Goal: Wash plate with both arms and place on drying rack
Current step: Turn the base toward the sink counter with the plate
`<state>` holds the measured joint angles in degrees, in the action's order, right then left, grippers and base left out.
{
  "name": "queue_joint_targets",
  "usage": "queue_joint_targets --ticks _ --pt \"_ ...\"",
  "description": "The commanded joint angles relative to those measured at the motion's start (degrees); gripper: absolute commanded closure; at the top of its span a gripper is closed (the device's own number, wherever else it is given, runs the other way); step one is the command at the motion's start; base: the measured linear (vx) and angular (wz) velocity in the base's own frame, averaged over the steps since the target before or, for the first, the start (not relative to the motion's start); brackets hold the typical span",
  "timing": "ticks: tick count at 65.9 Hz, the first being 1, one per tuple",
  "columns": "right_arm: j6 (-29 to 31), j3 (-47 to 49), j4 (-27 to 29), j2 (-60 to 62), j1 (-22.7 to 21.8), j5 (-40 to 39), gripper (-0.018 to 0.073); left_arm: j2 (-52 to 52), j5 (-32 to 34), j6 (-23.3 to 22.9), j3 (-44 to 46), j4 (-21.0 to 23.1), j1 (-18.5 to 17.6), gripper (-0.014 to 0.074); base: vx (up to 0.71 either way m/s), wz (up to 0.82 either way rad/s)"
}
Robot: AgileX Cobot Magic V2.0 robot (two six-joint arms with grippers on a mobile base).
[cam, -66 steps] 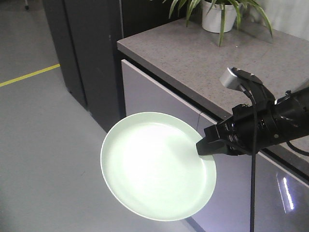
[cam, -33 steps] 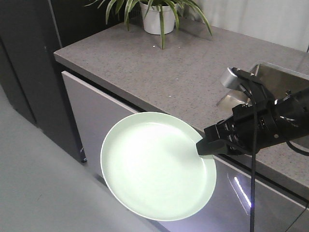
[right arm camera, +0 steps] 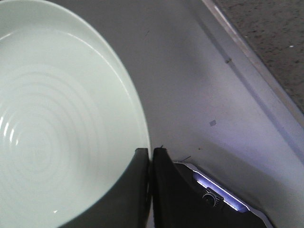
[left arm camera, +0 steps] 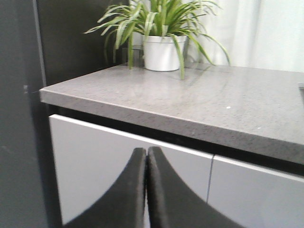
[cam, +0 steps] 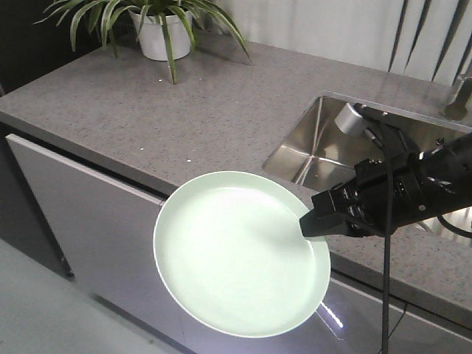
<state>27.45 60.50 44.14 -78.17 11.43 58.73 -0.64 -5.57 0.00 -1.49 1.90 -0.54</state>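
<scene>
The grey countertop (cam: pixel 147 110) lay open between the potted plant (cam: pixel 156 35) at its far corner and the steel sink basin (cam: pixel 313 147); the plate (cam: pixel 236 254) hung before the cabinet front (cam: pixel 74 214), off the counter edge.

Front view down over countertop (cam: pixel 184 110); left wrist level; right wrist near plate (right arm camera: pixel 47 118)

A grey speckled stone countertop (cam: pixel 184 103) carries a round white ceramic pot (cam: pixel 158 38) of long striped green leaves (cam: pixel 88 16) at its far corner, a rectangular stainless-steel sink basin (cam: pixel 313 151) is sunk into it towards the right, and flat pale grey cabinet fronts (cam: pixel 81 214) run beneath its edge.
</scene>
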Motion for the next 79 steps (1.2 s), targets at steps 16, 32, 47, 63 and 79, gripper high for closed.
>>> queue_joint_targets --ticks 16,32,47,63,79 --pt "0.21 1.39 2.84 1.80 -0.17 -0.93 0.0568 -0.86 4.18 -0.70 1.44 0.11 -0.42 0.0603 0.08 -0.32" --pt "0.21 1.39 2.84 1.80 -0.17 -0.93 0.0568 -0.86 4.18 -0.70 1.44 0.11 -0.42 0.0603 0.07 -0.27" --pt "0.21 1.39 2.84 1.80 -0.17 -0.93 0.0568 -0.86 4.18 -0.70 1.44 0.11 -0.42 0.0603 0.06 -0.24" --pt "0.21 1.39 2.84 1.80 -0.17 -0.93 0.0568 -0.86 4.18 -0.70 1.44 0.11 -0.42 0.0603 0.06 -0.18" --pt "0.21 1.39 2.84 1.80 -0.17 -0.93 0.0568 -0.86 4.18 -0.70 1.44 0.11 -0.42 0.0603 0.07 -0.06"
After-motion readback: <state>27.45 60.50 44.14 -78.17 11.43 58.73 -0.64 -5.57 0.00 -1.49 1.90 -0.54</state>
